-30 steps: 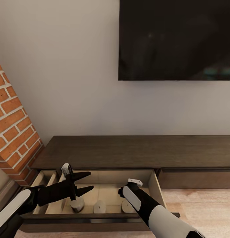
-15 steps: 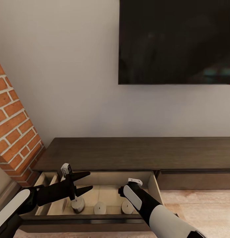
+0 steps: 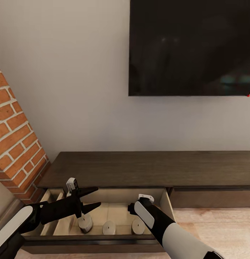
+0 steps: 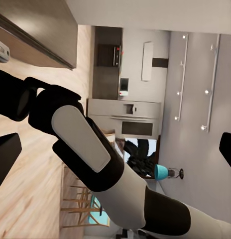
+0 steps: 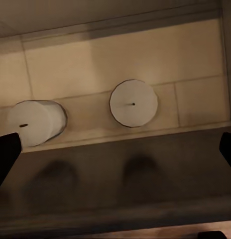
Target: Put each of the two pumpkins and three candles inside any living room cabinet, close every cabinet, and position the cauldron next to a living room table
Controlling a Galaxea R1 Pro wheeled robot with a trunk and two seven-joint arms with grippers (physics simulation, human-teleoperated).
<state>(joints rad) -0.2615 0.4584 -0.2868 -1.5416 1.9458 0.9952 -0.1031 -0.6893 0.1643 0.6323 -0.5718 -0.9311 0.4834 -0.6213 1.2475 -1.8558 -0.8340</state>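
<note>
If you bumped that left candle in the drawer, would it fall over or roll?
The left squat greyish-tan candle would probably not tip, since it stands upright. On its round side, it might roll along the open wooden drawer. The flat middle candle looks steadier.

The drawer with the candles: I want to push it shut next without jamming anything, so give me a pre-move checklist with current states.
1. Three candles lie inside the open drawer of the cabinet: ok.
2. Candles sit below the drawer's rim: cannot tell.
3. Left gripper is open and holds nothing: ok.
4. Right gripper is open, holds nothing: ok.
5. Right arm is out of the drawer's path: not ok, its wrist hangs over the drawer.
6. Pumpkins stored: cannot tell.
</note>
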